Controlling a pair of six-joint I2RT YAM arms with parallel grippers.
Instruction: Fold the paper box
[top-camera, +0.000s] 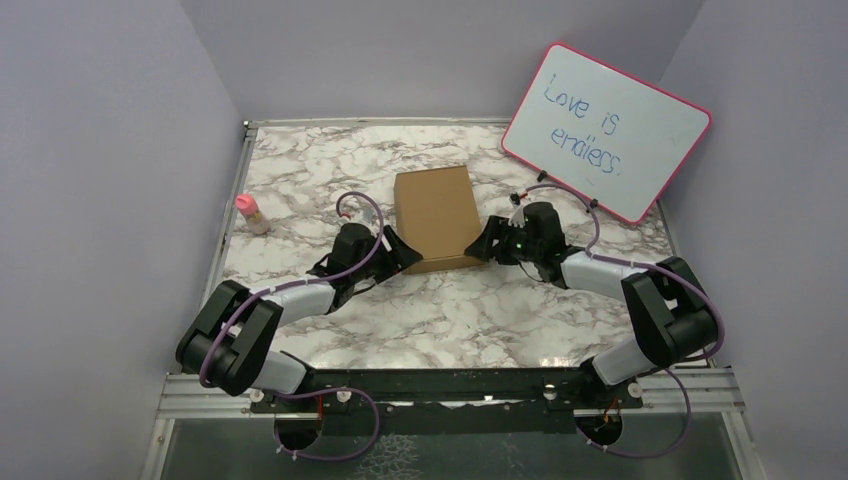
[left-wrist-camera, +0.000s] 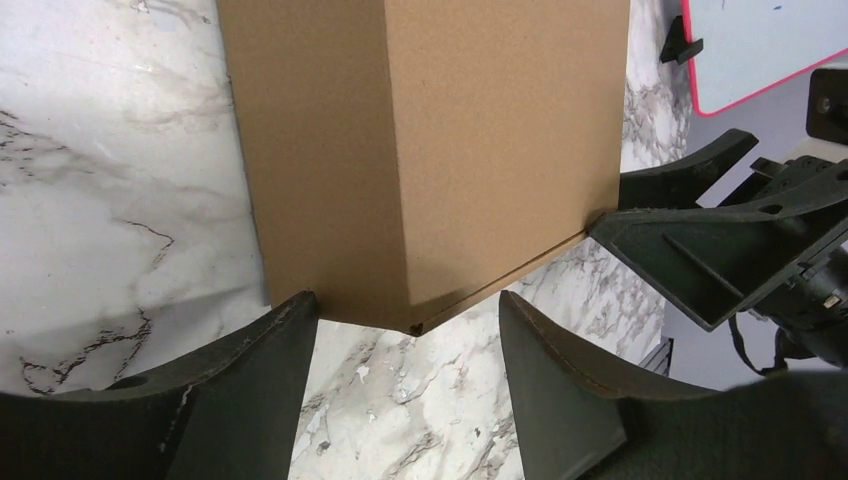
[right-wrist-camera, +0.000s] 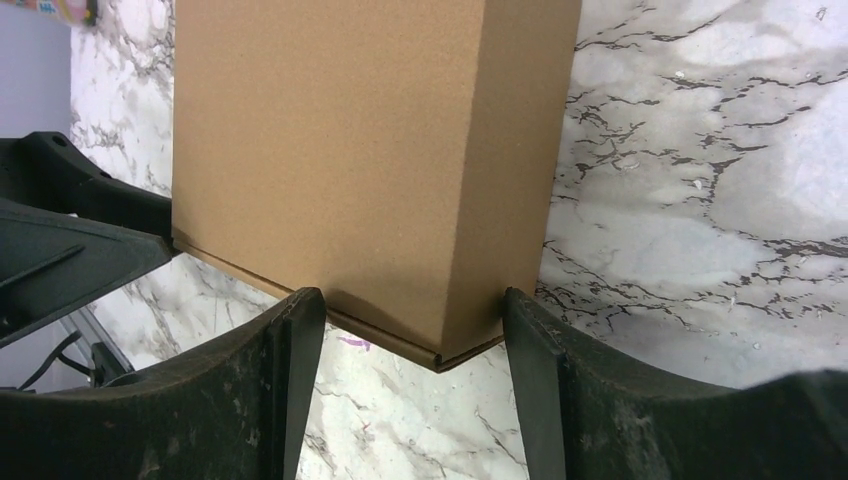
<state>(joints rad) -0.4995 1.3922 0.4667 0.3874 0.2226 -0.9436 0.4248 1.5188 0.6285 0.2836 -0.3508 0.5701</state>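
The paper box (top-camera: 435, 215) is a closed, flat brown cardboard box lying on the marble table (top-camera: 330, 170), and it also fills the left wrist view (left-wrist-camera: 420, 150) and the right wrist view (right-wrist-camera: 370, 160). My left gripper (top-camera: 400, 255) straddles its near left corner (left-wrist-camera: 405, 300). The jaws stand wide, one fingertip (left-wrist-camera: 295, 310) touching the side wall and the other just under the front edge. My right gripper (top-camera: 480, 245) straddles the near right corner (right-wrist-camera: 410, 295), wide too, with both fingertips (right-wrist-camera: 305, 305) touching the box walls. The box rests on the table.
A pink-framed whiteboard (top-camera: 605, 130) leans against the back right wall. A small pink-capped bottle (top-camera: 250, 213) stands at the table's left edge. Purple walls enclose the table on three sides.
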